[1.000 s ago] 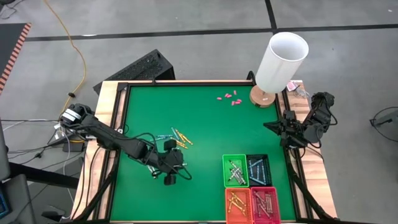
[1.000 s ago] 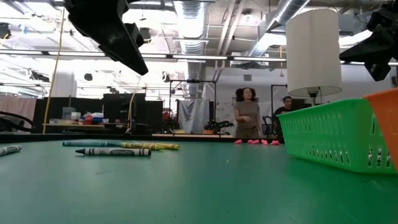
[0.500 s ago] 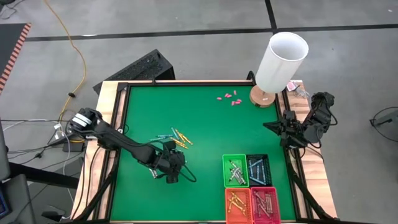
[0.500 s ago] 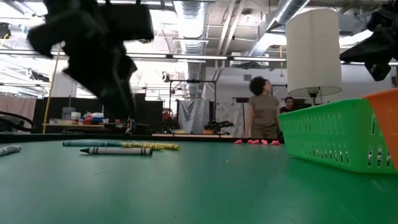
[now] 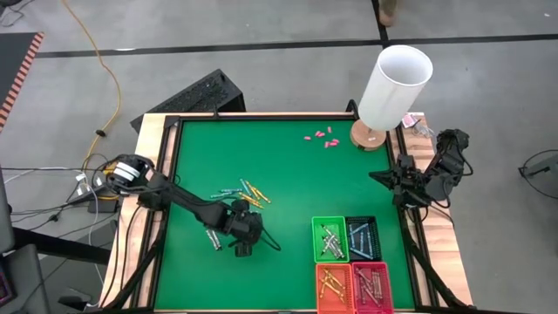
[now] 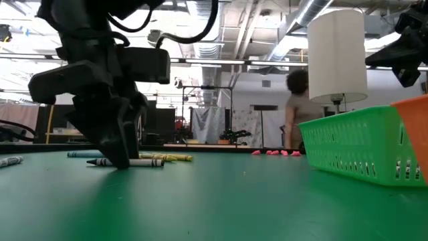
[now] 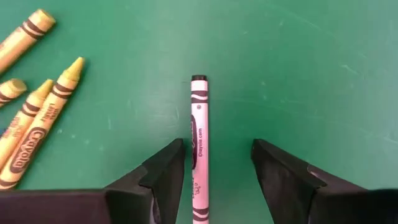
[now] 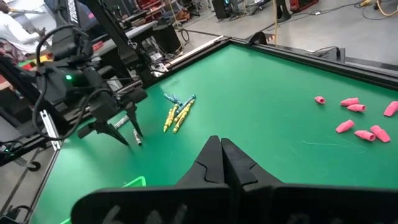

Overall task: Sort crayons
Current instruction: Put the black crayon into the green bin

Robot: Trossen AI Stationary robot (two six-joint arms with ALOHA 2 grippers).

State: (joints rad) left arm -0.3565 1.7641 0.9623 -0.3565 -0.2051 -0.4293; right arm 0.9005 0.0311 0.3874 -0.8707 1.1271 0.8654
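Observation:
My left gripper (image 7: 214,168) is open and points steeply down at the green table, low over it, in the near-left part (image 5: 242,244). A grey-white crayon (image 7: 199,149) lies flat between its two fingers, along them and closer to one; I see no touch. The low view shows the fingertips (image 6: 122,159) at that crayon (image 6: 144,163). Loose yellow and blue crayons (image 5: 248,192) lie just beyond, and another grey one (image 5: 213,237) to the left. My right gripper (image 8: 221,155) is shut and waits above the table's right edge (image 5: 377,177).
Four small baskets stand at the near right: green (image 5: 330,239), dark blue (image 5: 362,237), orange (image 5: 334,286) and red (image 5: 371,286), each with crayons in it. Pink stubs (image 5: 320,137) lie at the far side beside a white lamp (image 5: 392,83). A person walks in the room behind.
My left gripper has come down to the table from well above it and tipped more steeply downward, ending with its fingers on either side of the grey-white crayon. The crayons have not moved. The person in the room behind has walked to the right.

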